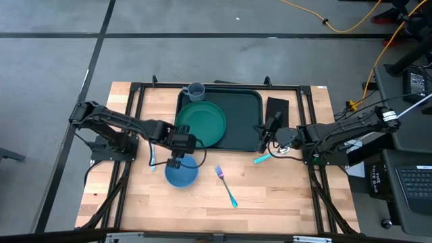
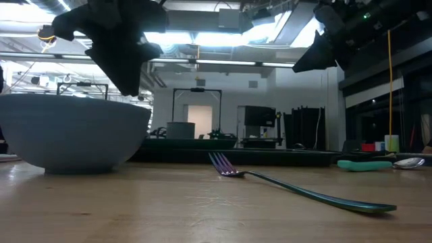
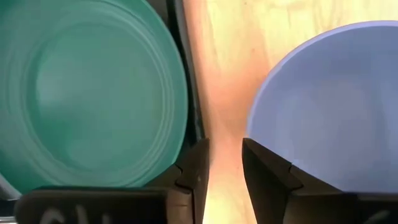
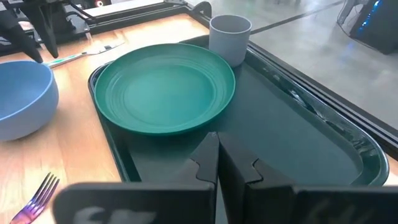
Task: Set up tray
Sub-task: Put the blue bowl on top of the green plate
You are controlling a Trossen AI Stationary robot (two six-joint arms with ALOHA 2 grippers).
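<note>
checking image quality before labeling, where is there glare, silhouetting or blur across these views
Low view: bright ceiling lights leave both arms as dark silhouettes; the near bowl looks soft. Left wrist view: a warm glare streak on the bare table between plate and bowl, everything close and blurry. Right wrist view: tray shows sheen.

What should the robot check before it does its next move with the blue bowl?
1. Left gripper fingers apart, nothing between them: ok, the left wrist view shows bare wood in the gap.
2. Blue bowl upright on the table, outside the tray: ok.
3. Room on the tray for more things: ok, the half near the right gripper is bare.
4. Green plate and grey cup already on the tray: ok.
5. Right gripper shut and holding nothing: ok.
6. Fork clear of the bowl: ok, it lies apart on the wood.
</note>
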